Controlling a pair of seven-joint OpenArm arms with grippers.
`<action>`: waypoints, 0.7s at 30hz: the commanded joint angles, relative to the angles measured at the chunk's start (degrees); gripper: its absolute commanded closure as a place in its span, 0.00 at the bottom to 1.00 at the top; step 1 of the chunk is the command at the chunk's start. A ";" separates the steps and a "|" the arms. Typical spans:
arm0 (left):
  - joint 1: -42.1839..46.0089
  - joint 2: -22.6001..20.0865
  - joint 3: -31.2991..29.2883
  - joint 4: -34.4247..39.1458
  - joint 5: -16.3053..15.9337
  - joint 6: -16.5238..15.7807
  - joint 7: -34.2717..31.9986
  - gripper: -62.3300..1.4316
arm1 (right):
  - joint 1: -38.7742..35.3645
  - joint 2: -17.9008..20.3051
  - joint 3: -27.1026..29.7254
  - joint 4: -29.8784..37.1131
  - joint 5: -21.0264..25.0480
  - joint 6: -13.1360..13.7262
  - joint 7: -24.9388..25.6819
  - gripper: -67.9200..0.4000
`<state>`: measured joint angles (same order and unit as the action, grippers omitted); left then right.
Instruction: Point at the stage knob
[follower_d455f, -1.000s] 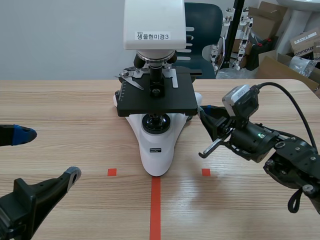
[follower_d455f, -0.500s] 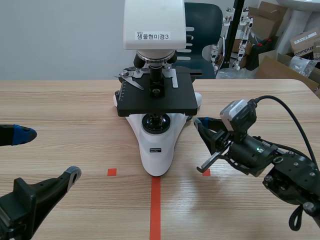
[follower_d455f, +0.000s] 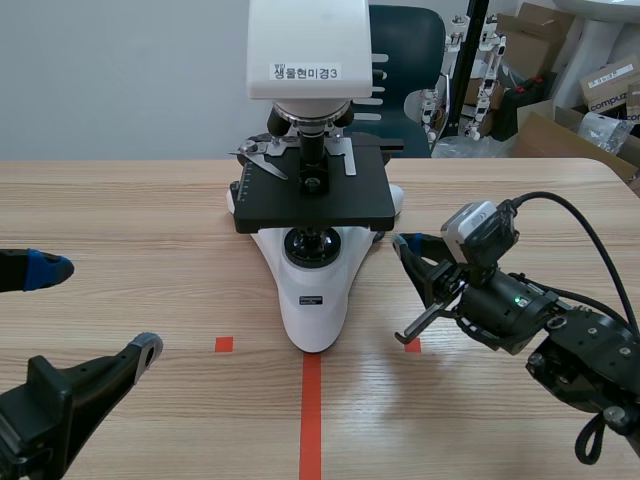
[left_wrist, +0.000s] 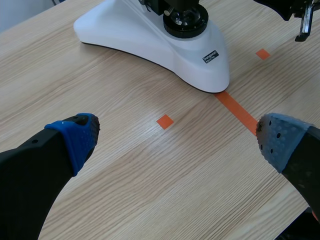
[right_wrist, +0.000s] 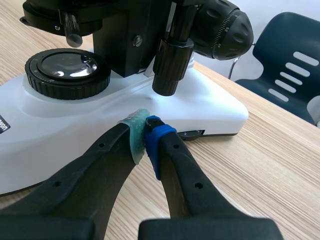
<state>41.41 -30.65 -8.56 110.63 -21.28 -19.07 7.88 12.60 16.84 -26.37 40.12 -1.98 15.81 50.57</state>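
- The stage knob (right_wrist: 169, 64) is a black ribbed cylinder. It hangs straight down from under the black stage (follower_d455f: 312, 195) of the microscope (follower_d455f: 312, 290), on the side that faces the right arm.
- The knob's lower end stops just above the white base (right_wrist: 215, 107).
- The right gripper (right_wrist: 144, 132) has its fingers pressed together on nothing, green pad flat against blue pad.
- The joined tip sits low in front of the base and aims up at the stage knob, which lies just ahead of it and a little higher. The two are near each other, yet a gap shows between them.
- Whether the pads brush the base cannot be told.
- A larger focus knob (right_wrist: 225, 27), marked with white graduations, sits beside and above the stage knob, farther from the tip.
- The round light lens (right_wrist: 67, 70) is set in the base on the stage knob's other side.
- The left gripper (left_wrist: 175, 135) is spread wide and holds nothing. It is high over the wooden table (follower_d455f: 120, 220), well apart from the microscope.
- Ahead of the left gripper lie the nose of the base and an orange-red tape line (left_wrist: 235, 107) running out from under it.
- A dark chair (right_wrist: 290, 85) stands beyond the table's far edge.
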 joint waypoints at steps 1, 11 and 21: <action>0.15 0.15 -0.13 1.18 -0.61 0.11 -0.81 0.00 | 0.74 0.33 0.33 0.24 0.68 -0.07 1.22 0.98; 0.15 0.15 -0.13 1.18 -0.61 0.11 -0.81 0.00 | 0.76 0.31 0.33 0.24 1.57 -2.56 1.22 0.98; 0.15 0.15 -0.13 1.18 -0.61 0.11 -0.81 0.00 | 0.76 0.31 0.33 0.24 2.60 -2.56 1.22 0.98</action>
<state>41.41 -30.65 -8.56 110.63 -21.28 -19.07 7.88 12.62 16.84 -26.37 40.12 -0.19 13.23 50.57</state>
